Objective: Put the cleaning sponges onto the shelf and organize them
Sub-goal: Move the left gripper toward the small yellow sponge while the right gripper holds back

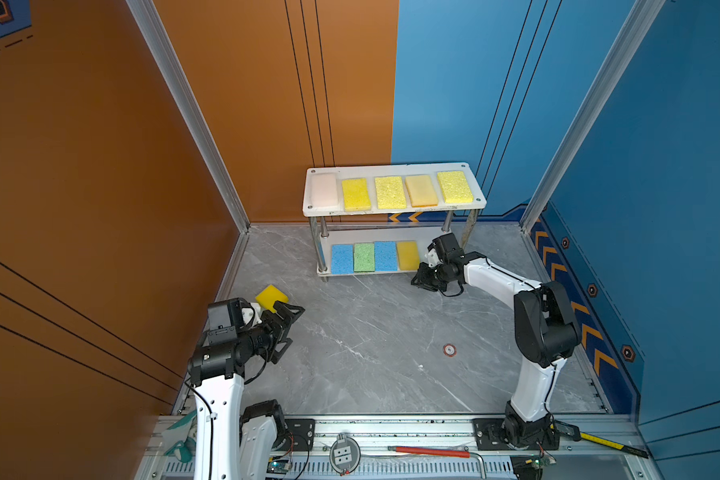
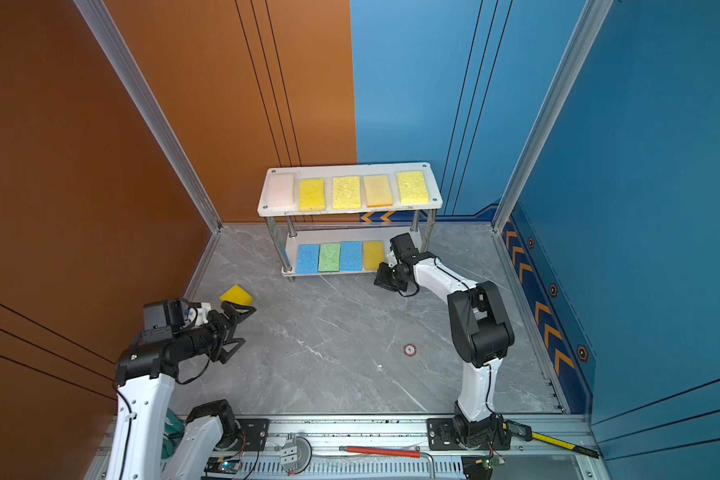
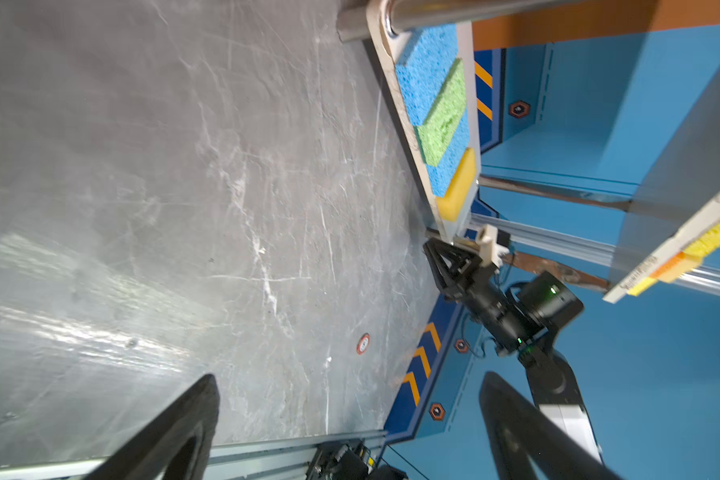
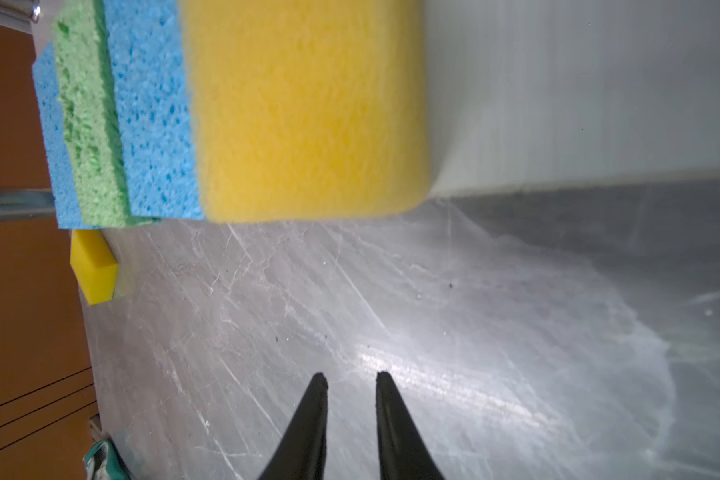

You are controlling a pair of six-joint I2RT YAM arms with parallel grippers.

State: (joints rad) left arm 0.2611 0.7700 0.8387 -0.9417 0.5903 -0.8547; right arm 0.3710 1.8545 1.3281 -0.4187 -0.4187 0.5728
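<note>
Hovering with fingers spread wide and empty, the left gripper (image 1: pixel 294 326) is beside a loose yellow sponge (image 1: pixel 272 296) on the floor (image 1: pixel 371 332), left. Nine sponges (image 1: pixel 390 192) line the shelf (image 1: pixel 391 211); the right gripper (image 4: pixel 352 376), fingers slightly parted on nothing, sits near the lower row's right end.

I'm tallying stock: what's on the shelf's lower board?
Four in a row: blue sponge, green sponge, second blue sponge, yellow sponge. The right arm hides part of the lower board's right end.
</note>
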